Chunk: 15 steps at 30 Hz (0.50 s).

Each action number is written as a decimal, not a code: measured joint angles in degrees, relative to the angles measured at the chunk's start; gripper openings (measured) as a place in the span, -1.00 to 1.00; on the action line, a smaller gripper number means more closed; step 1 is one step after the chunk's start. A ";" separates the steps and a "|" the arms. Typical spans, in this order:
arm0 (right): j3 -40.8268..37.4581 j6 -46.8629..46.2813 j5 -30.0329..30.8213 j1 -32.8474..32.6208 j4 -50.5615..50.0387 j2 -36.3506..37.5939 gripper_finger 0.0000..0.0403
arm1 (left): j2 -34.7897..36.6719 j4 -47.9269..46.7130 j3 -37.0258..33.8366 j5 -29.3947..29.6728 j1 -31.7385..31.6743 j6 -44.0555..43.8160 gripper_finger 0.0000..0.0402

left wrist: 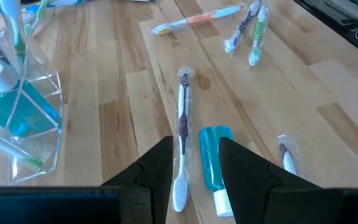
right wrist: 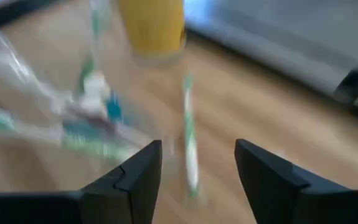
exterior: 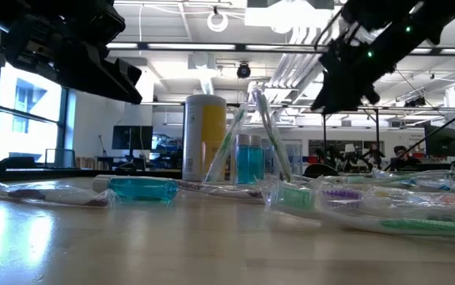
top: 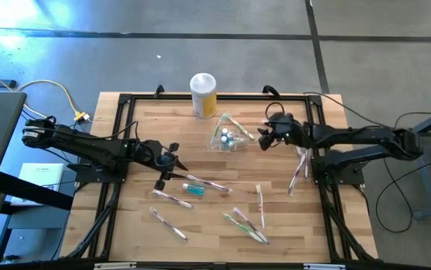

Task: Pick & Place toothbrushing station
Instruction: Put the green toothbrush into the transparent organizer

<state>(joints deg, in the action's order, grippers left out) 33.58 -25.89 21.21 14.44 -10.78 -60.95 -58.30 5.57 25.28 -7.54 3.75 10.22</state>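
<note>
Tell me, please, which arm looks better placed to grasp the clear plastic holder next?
Probably the right: its open tool sits just beside the transparent plastic toothbrush holder, while the left tool hovers over wrapped toothbrushes, farther away.

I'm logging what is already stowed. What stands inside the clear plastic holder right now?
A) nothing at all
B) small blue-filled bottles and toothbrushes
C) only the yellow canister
B: the low view shows blue bottles and leaning toothbrushes within the clear holder.

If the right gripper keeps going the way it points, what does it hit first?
Most likely the clear toothbrush holder, straight ahead of the open right gripper; the yellow canister stands beyond. Depth is uncertain.
</note>
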 joint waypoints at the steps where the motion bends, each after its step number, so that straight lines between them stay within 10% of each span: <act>1: 0.00 -0.10 -3.57 1.63 -0.82 -0.67 -0.04 | 0.00 0.18 0.00 0.01 0.00 -0.02 -0.38; 15: 0.00 4.44 -11.05 9.26 1.58 -17.63 -0.06 | 0.00 0.37 0.04 0.06 0.00 1.51 -0.38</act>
<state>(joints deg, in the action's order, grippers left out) 33.58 -21.46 10.16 23.70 -9.20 -78.57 -58.30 5.94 25.32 -7.49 3.75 11.73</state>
